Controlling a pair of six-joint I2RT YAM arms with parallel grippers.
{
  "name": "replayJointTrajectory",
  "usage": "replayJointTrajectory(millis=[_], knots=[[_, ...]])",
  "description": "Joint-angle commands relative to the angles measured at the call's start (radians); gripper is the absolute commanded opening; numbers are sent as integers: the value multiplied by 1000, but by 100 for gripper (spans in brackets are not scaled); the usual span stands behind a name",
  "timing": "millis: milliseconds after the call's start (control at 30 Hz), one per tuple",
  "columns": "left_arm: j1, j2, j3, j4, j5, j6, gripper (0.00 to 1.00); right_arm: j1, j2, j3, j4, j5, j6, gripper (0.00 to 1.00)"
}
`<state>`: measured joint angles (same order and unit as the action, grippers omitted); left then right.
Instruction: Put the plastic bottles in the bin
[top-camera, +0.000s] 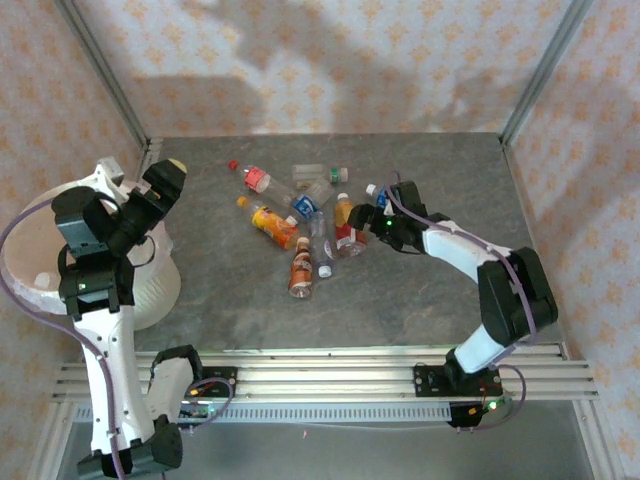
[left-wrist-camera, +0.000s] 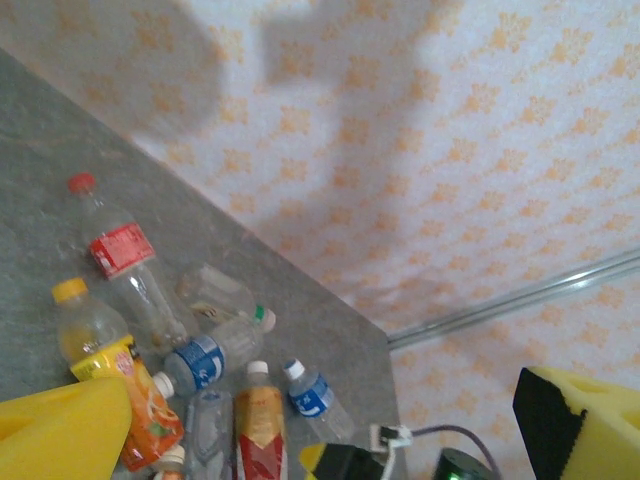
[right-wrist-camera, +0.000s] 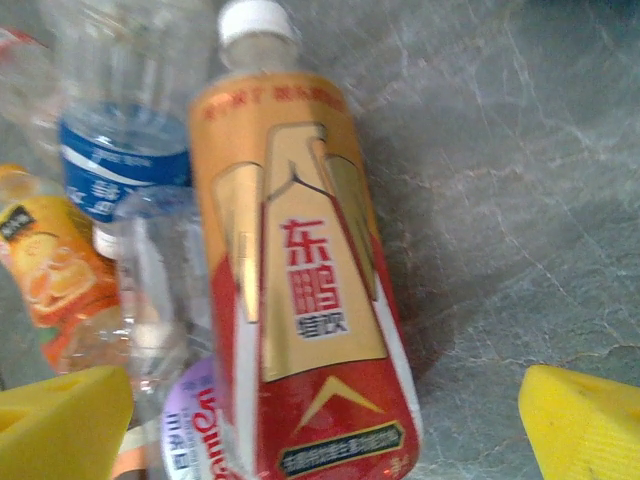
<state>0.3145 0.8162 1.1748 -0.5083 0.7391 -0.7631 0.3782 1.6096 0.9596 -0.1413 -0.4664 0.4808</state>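
Several plastic bottles lie in a loose heap at the middle of the grey table (top-camera: 450, 290). Among them are a red-labelled one (top-camera: 255, 178), a blue-labelled one (top-camera: 308, 204), two orange ones (top-camera: 272, 225) (top-camera: 302, 272) and a gold-and-red one (top-camera: 344, 220). My right gripper (top-camera: 378, 212) is low over the heap's right side. It is open, and the gold-and-red bottle (right-wrist-camera: 300, 280) lies between its yellow pads (right-wrist-camera: 585, 425), apart from both. The bin (top-camera: 150, 285), lined with a white bag, stands at the left edge. My left gripper (top-camera: 165, 180) hangs open and empty by the bin's far rim, facing the heap (left-wrist-camera: 200, 360).
Patterned walls and metal frame posts (top-camera: 535, 70) close in the table at the back and sides. An aluminium rail (top-camera: 320, 380) with both arm bases runs along the near edge. Bare table surface lies in front of and to the right of the heap.
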Motion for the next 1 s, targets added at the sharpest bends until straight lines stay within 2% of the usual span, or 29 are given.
replayJointTrajectory(millis=[0, 200, 333, 467, 700, 833, 967], knots=[[-38, -4, -9, 84, -31, -30, 100, -6, 54, 25, 32, -72, -24, 99], [-88, 25, -1, 87, -58, -26, 100, -5, 125, 47, 83, -198, -6, 99], [-114, 42, 7, 78, -67, -17, 100, 6, 159, 52, 121, -224, 30, 97], [-132, 47, 9, 69, -91, -10, 100, 34, 191, 84, 99, -209, 34, 96], [-145, 38, 7, 35, -116, 10, 100, 80, 206, 128, 19, -49, 9, 95], [-144, 36, 8, 14, -127, 23, 100, 84, 204, 131, 4, -21, 10, 86], [-147, 34, -4, 11, -127, 17, 100, 88, 172, 115, 2, 21, 15, 70]])
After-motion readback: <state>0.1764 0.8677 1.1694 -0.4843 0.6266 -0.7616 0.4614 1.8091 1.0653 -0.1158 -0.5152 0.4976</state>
